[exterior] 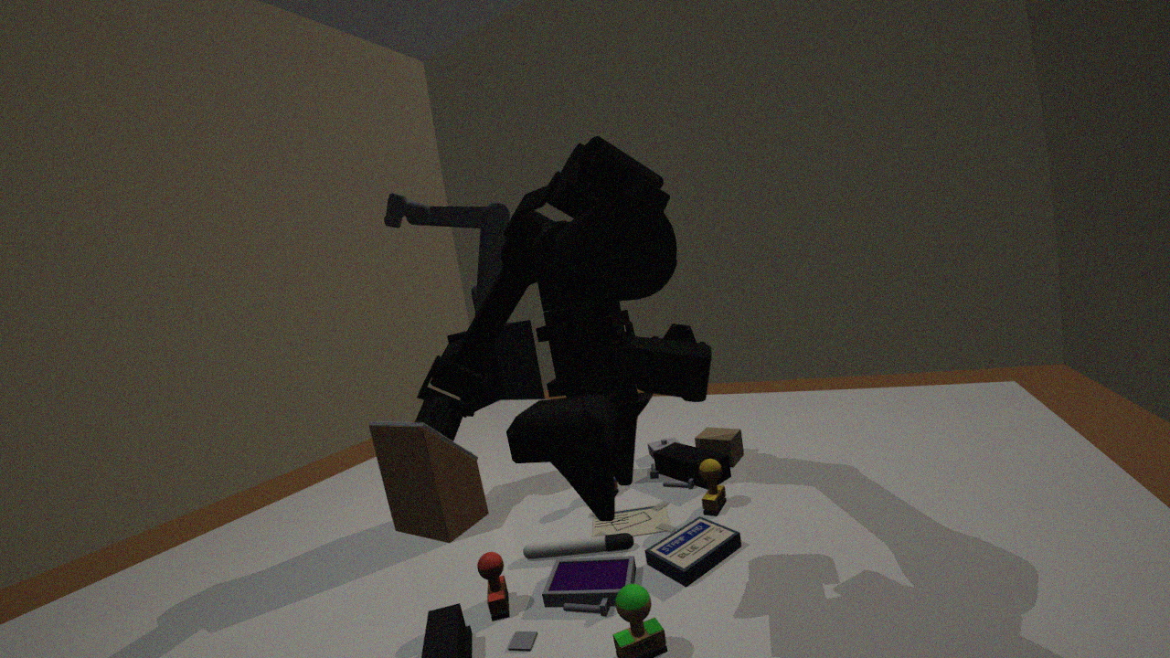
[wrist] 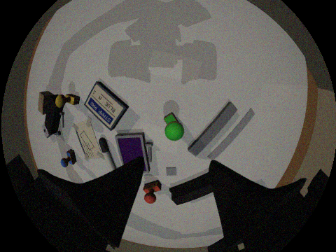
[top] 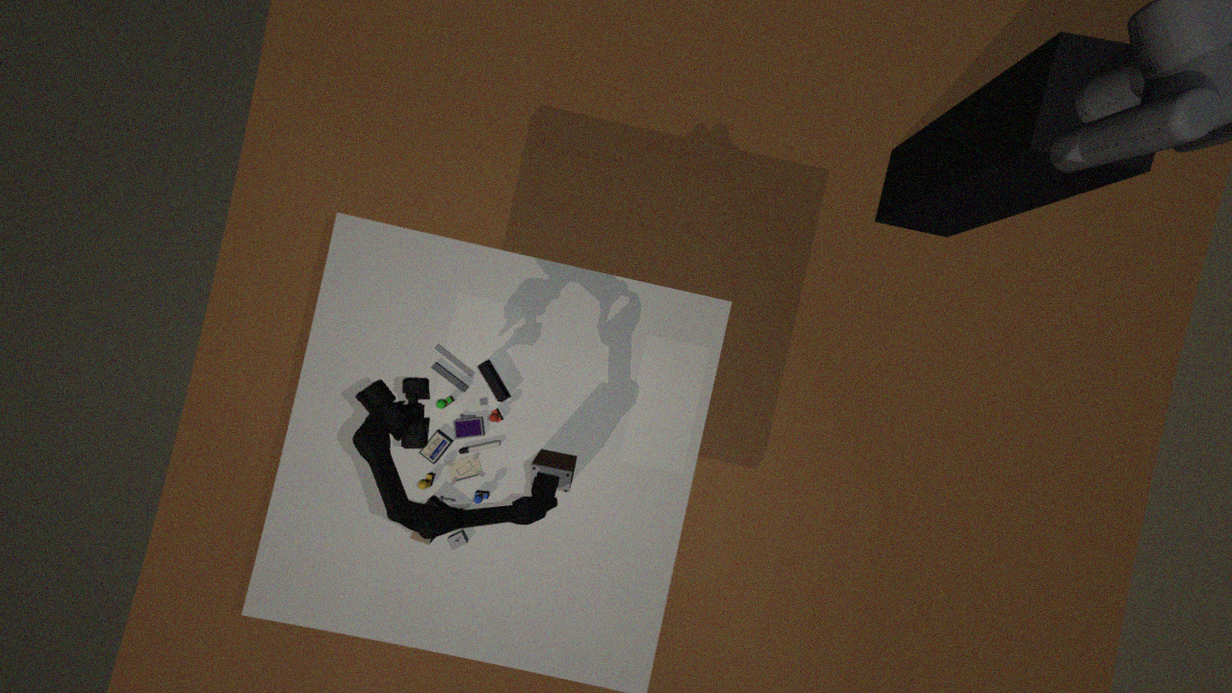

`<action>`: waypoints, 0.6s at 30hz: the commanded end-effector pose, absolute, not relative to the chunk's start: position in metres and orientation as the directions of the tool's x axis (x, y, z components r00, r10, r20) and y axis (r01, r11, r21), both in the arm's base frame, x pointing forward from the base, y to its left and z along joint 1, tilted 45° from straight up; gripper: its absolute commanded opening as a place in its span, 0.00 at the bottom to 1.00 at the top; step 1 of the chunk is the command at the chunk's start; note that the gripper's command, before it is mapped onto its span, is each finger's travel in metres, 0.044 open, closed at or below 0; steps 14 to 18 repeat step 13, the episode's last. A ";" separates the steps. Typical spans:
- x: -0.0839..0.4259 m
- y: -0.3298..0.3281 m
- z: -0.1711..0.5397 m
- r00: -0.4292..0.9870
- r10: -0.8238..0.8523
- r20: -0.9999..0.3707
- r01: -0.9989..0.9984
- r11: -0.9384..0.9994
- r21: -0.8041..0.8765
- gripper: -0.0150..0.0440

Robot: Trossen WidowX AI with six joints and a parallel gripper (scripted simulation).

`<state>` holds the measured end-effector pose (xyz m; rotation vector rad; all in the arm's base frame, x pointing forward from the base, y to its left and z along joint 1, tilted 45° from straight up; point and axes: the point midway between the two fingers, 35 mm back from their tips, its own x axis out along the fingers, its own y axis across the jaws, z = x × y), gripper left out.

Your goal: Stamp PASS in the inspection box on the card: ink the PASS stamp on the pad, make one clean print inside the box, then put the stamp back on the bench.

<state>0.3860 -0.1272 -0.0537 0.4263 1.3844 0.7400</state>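
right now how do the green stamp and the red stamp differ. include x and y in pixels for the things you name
The green stamp (top: 443,402) (exterior: 639,620) (wrist: 173,129) has a bright green knob, while the red stamp (top: 495,415) (exterior: 492,582) (wrist: 151,192) has a dull red one. In the wrist view, the green stamp's knob looks bigger than the red stamp's. Both stand upright on block bases, outside the jaws.

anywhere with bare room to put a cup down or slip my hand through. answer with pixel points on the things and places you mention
Widest: beyond the green stamp (top: 444,402) (exterior: 633,603) (wrist: 174,131), between the stamp pad box (top: 435,446) (exterior: 693,549) (wrist: 106,106) and thicker grey bar (top: 450,376) (wrist: 213,129). Also between the red stamp (top: 495,416) (exterior: 490,566) (wrist: 150,198) and brown block (top: 564,459) (exterior: 405,491) under the arm. Crowded: around the purple ink pad (top: 469,427) (exterior: 590,576) (wrist: 131,148).
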 end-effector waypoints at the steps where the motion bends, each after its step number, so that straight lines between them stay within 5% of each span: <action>1: 0.385 -0.126 -0.056 0.008 0.690 -0.724 -0.219 0.707 0.672 0.71; 18: 0.386 -0.127 -0.054 0.016 0.690 -0.724 -0.218 0.709 0.671 0.71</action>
